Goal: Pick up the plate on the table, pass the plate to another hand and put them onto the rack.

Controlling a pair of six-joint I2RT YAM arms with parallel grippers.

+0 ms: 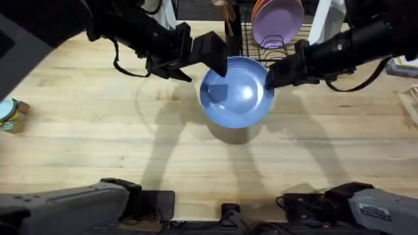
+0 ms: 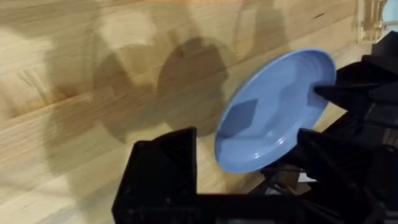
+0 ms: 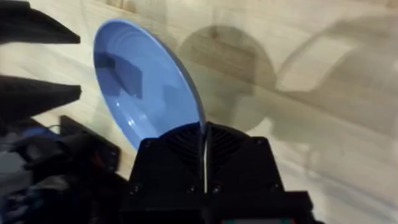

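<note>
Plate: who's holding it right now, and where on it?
The right hand is shut on the rim of the blue plate, lifted off the table. The left hand is open at the opposite rim.

A wide tabletop of pale wooden planks runs across the scene, its grain lengthwise. Soft grey shadows fall on it near the middle, one of them round. A small tin (image 1: 9, 115) sits at the left edge. A clear plastic object (image 1: 410, 98) stands at the right edge.
</note>
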